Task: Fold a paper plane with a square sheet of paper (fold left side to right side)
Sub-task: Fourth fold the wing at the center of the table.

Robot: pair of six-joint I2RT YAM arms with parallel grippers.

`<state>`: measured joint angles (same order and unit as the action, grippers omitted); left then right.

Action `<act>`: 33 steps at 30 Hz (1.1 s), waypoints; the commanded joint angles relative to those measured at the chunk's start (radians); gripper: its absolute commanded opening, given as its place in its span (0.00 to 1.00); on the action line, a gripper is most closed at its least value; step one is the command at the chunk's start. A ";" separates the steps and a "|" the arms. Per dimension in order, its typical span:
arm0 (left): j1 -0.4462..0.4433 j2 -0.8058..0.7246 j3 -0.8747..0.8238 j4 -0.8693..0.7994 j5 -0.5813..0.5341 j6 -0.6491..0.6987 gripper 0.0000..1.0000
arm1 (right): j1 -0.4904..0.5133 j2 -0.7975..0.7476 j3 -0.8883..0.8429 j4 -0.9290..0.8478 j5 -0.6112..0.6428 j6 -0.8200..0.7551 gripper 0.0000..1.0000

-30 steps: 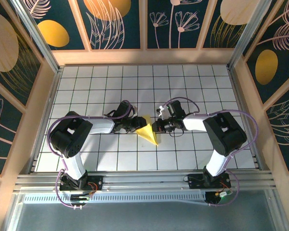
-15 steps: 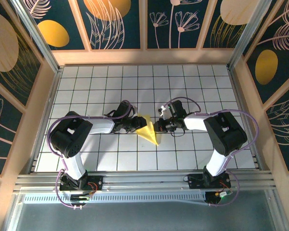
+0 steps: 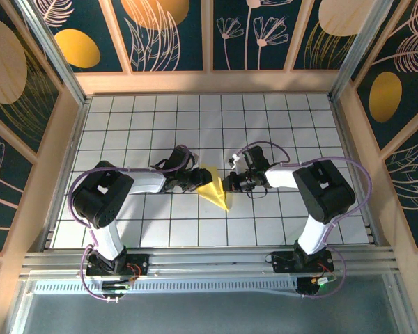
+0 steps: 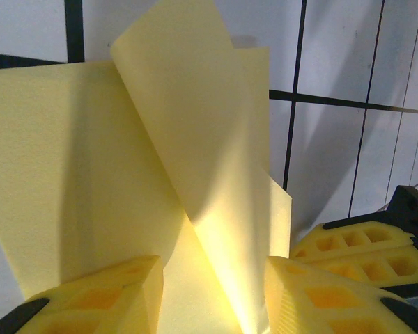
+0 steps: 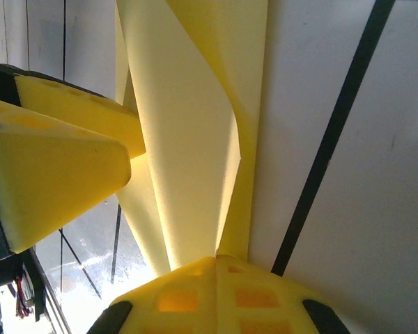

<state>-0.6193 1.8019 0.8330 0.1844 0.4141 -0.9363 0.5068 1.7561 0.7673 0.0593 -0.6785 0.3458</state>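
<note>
The right gripper [image 5: 216,273] was pressed shut on an edge of the thin yellow sheet of paper [image 5: 188,139], apparently so that a flap could be kept lifted. The left gripper [image 4: 212,296] was set half spread astride that raised flap, with no clamping visible, probably so the crease could be guided. The paper, already folded to a pointed wedge, was laid at the middle of the white gridded table [image 3: 279,125], between both grippers, its tip directed toward the arm bases.
</note>
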 commanded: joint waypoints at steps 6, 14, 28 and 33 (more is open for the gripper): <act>-0.002 0.027 0.008 -0.038 -0.026 0.002 0.42 | 0.009 0.026 0.045 -0.027 0.005 -0.028 0.00; -0.001 0.027 0.006 -0.037 -0.026 0.002 0.43 | 0.012 0.036 0.044 -0.032 0.010 -0.031 0.00; -0.001 0.017 0.013 -0.033 -0.025 0.001 0.46 | 0.015 0.076 0.032 -0.056 0.048 -0.031 0.00; -0.002 -0.021 0.041 -0.061 -0.050 0.024 0.48 | 0.015 0.083 0.017 -0.071 0.073 -0.028 0.00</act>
<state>-0.6212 1.8019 0.8463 0.1745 0.4061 -0.9352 0.5125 1.7969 0.7963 0.0425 -0.6746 0.3386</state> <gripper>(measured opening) 0.480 0.047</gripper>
